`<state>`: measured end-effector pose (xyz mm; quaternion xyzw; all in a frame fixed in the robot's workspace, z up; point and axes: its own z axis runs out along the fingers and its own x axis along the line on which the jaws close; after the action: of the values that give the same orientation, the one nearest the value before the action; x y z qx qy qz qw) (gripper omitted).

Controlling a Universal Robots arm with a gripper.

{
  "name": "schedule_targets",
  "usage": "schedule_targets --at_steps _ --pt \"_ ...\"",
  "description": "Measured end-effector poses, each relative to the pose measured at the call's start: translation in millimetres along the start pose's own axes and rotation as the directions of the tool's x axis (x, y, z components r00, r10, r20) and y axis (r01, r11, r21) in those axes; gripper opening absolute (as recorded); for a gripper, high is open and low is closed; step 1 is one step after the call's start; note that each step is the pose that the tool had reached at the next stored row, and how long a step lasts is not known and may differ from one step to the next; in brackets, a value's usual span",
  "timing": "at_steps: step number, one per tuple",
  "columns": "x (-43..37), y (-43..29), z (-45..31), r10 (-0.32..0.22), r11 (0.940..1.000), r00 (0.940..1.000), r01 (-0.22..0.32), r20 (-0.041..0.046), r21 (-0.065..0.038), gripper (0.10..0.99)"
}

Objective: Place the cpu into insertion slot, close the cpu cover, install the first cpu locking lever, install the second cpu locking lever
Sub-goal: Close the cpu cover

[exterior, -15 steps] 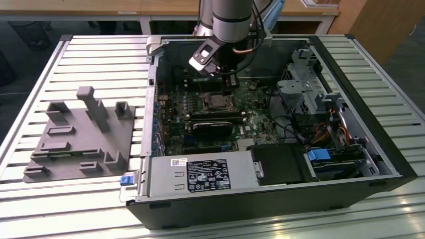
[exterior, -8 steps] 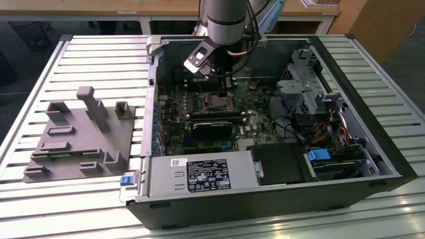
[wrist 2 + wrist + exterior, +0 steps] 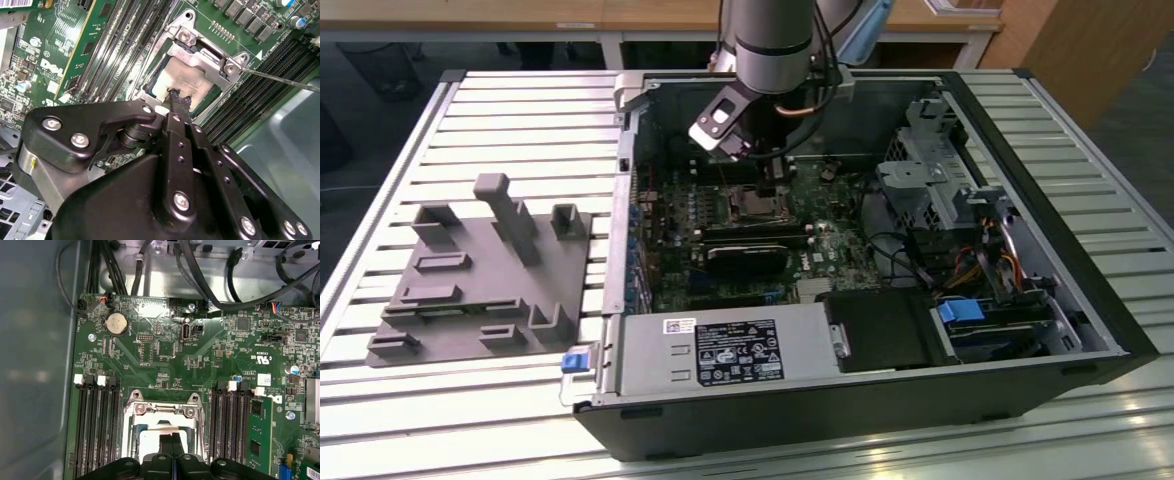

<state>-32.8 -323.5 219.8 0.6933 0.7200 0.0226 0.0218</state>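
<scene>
**Deep inside the open case, fingertips down over the chip**

Down over the motherboard point(image 3: 674, 225), the arm is reaching into the open computer case point(image 3: 854, 410), which is lying on a slatted table point(image 3: 494, 120). The gripper point(image 3: 176, 98) is hanging nose-down right above the insertion slot point(image 3: 754, 207). Its two black fingers are pressing flat against each other, with nothing showing between them. In both wrist views the tips are meeting on or just over the chip's top, and I can't tell whether they're actually touching it.

The cpu point(image 3: 192, 80) is sitting flat in the slot, silvery face pointing up. Being square, it's offering no long side. Its edges are lining up with the memory slots point(image 3: 97, 430) flanking it on either side. The cpu cover point(image 3: 200, 51) is lying down around it, its window framing the metal top.

One thin locking lever point(image 3: 280, 80) is sticking out from the cover's corner, its length running away across the neighbouring memory slots. Off at the exterior view's left, a grey holder block point(image 3: 487, 270) is resting on the table.
</scene>
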Motion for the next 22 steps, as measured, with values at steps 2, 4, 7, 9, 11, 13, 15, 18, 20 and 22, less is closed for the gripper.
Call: schedule_targets --at_steps 2,4,7,9,11,13,15,18,20,22 --pt "0.0 -0.5 1.0 0.0 1.0 1.0 0.0 0.0 0.0 0.106" --pt "0.0 -1.0 1.9 0.0 1.0 1.0 0.0 0.0 0.0 0.106" --pt "0.0 -2.0 3.1 0.0 1.0 1.0 0.0 0.0001 0.0 0.106" --pt "0.1 -3.0 3.9 0.0 1.0 1.0 0.0 0.0001 0.0 0.106" --pt "0.1 -4.0 4.6 0.0 1.0 1.0 0.0 0.0 0.0 0.106" --pt "0.1 -5.2 5.1 0.0 1.0 1.0 0.0 0.0001 0.0 0.106" --pt "0.2 -6.6 5.5 0.0 1.0 1.0 0.0 0.0 0.0 0.106" --pt "0.3 -8.5 6.3 0.0 1.0 1.0 0.0 0.0 0.0 0.106" --pt "0.3 -10.2 6.9 0.0 1.0 1.0 0.0 0.0001 0.0 0.106" --pt "0.4 -12.0 7.6 0.0 1.0 1.0 0.0 0.0 0.0 0.106"
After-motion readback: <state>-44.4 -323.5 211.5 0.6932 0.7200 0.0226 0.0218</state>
